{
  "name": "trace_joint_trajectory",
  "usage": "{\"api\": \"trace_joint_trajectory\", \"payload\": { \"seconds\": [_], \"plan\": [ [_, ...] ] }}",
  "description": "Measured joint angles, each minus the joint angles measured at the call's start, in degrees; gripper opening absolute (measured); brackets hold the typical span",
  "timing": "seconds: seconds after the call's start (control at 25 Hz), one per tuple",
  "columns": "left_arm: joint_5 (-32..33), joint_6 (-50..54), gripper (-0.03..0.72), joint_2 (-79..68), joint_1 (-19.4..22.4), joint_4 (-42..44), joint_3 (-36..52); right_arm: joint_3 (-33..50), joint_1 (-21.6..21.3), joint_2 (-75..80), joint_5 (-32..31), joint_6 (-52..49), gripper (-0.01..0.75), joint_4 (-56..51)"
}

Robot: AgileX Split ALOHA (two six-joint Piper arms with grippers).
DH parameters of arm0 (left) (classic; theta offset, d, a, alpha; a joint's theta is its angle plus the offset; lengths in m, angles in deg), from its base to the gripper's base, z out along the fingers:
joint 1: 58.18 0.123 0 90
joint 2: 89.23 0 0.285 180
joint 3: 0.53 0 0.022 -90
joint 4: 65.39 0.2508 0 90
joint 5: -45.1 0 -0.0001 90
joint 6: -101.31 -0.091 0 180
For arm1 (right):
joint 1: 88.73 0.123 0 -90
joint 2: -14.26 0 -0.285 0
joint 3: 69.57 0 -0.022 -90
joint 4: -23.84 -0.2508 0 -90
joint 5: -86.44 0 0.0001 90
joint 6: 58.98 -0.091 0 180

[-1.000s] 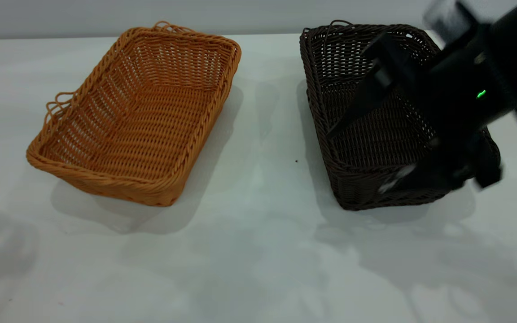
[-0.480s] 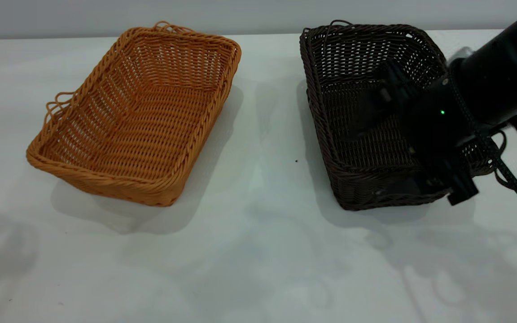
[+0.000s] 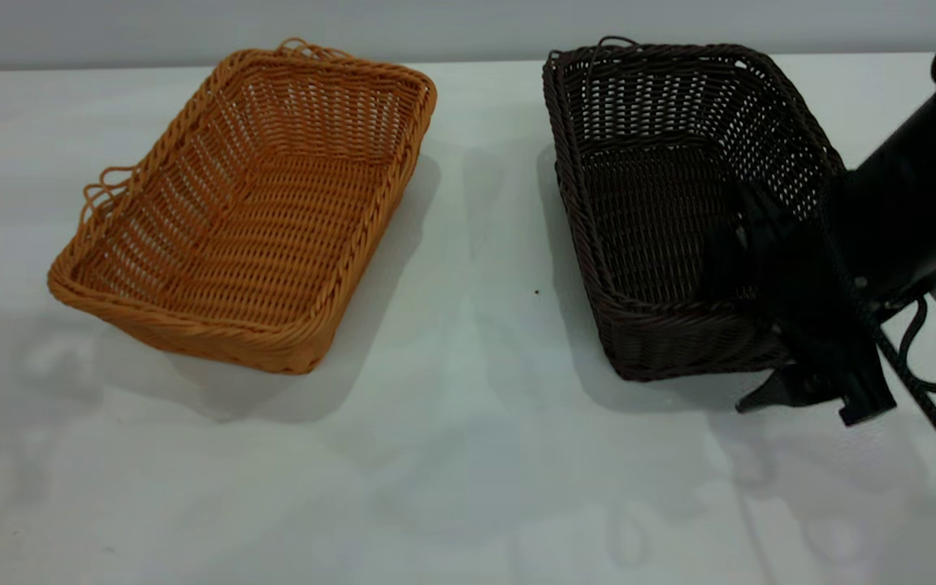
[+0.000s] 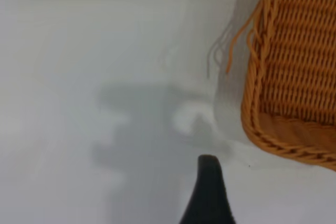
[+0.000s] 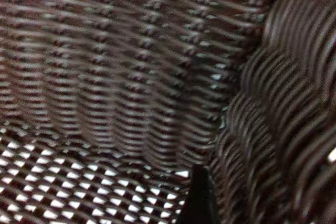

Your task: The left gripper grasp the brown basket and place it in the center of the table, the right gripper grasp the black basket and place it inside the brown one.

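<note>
The brown basket (image 3: pixel 249 203) sits on the table (image 3: pixel 468 455) at the left. The black basket (image 3: pixel 655 203) sits at the right. My right gripper (image 3: pixel 752 333) is low at the black basket's near right corner and open. One finger is inside the basket and the other rests outside on the table, so the jaws straddle the wall. The right wrist view shows one fingertip (image 5: pixel 198 198) beside the black basket's braided rim (image 5: pixel 273 145). My left gripper is out of the exterior view. Its wrist view shows one dark fingertip (image 4: pixel 209 182) over bare table, apart from the brown basket's corner (image 4: pixel 273 135).
The right arm's black cable (image 3: pixel 923 390) trails over the table at the right edge. A grey wall runs behind the table's far edge. A bare strip of table (image 3: pixel 492 244) lies between the two baskets.
My right gripper has come down from above the black basket's middle to its near right corner, and its fingers now straddle the wall. Neither basket has moved.
</note>
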Motion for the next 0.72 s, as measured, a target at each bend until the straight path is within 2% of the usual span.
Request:
{"api": "trace_joint_trajectory", "payload": {
  "seconds": [0.16, 0.32, 0.52, 0.72],
  "plan": [
    [-1.88, -2.21, 0.534, -10.29, -2.68, 0.00, -5.58, -0.17, 0.00, 0.06, 3.81, -1.09, 0.545, -0.05],
    [-4.57, -2.95, 0.534, -20.95, -4.35, 0.00, -12.81, -0.17, 0.00, 0.06, 4.15, -1.13, 0.543, -0.05],
    [-5.20, -3.41, 0.534, -32.39, -4.53, 0.00, -22.02, -0.17, 0.00, 0.06, 3.98, -1.19, 0.542, -0.05],
    [-5.94, -3.47, 0.534, -40.91, -5.20, -0.47, -26.01, -0.21, 0.00, 0.06, 3.83, -1.19, 0.542, -0.05]
  ]
}}
